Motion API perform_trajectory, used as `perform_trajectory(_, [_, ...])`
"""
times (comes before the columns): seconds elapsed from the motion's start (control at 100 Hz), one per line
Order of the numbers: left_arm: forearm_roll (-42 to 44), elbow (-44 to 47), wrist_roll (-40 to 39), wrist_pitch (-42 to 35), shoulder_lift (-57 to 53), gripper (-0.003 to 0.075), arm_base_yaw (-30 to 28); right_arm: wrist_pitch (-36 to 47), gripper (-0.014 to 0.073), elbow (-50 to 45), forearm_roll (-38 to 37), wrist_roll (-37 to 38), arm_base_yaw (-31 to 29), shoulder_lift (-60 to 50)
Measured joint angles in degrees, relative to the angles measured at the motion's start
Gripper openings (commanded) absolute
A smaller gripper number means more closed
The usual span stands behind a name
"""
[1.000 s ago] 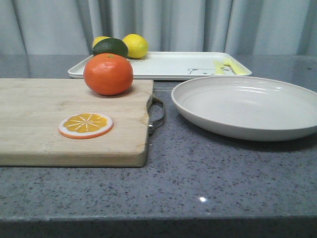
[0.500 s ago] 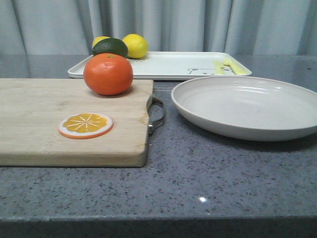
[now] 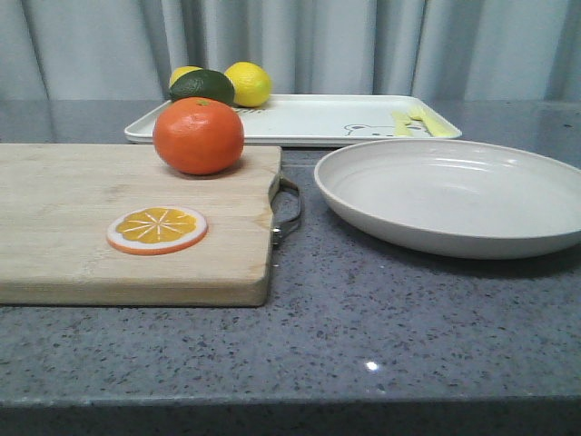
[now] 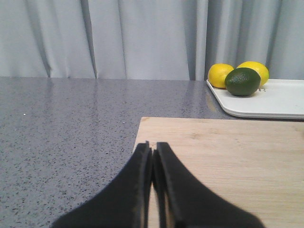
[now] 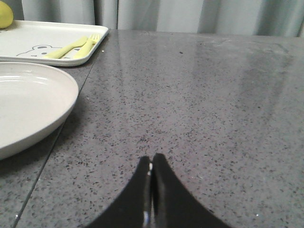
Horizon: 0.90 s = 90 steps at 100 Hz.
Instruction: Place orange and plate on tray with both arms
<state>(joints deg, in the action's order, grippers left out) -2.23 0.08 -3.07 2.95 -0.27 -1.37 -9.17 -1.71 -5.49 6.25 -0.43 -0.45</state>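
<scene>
The orange (image 3: pixel 199 135) sits on the far right part of a wooden cutting board (image 3: pixel 73 227). The off-white plate (image 3: pixel 454 195) rests on the grey counter to the right of the board; its rim shows in the right wrist view (image 5: pixel 33 107). The white tray (image 3: pixel 309 118) with the bear drawing lies at the back, also in the left wrist view (image 4: pixel 280 102) and the right wrist view (image 5: pixel 47 40). Neither gripper shows in the front view. My left gripper (image 4: pixel 152 147) is shut and empty over the board's left edge. My right gripper (image 5: pixel 151 159) is shut and empty over bare counter, right of the plate.
An orange slice disc (image 3: pixel 157 229) lies on the board. Two lemons (image 3: pixel 248 84) and a dark green lime (image 3: pixel 201 86) sit on the tray's far left end. A yellow fork and spoon (image 3: pixel 413 120) lie on the tray's right end. The board has a metal handle (image 3: pixel 289 209). Grey curtains hang behind.
</scene>
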Motion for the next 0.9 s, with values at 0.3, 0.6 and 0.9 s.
perform_trajectory(0.3, [0.00,-0.08,0.00,-1.09,0.00,-0.0020,0.00,4.94,-0.0067,0.00,0.00,0.00,0.00,0.00])
perform_trajectory(0.6, [0.00,-3.15,0.00,-0.71,0.00,-0.0020,0.00,2.22,-0.0064,3.24,0.00,0.00,0.00,0.00])
perform_trajectory(0.9, [0.00,-11.49,0.00,-0.71,8.17,-0.0020,0.00,1.49,-0.0056,11.82,0.00,0.00,0.00,7.75])
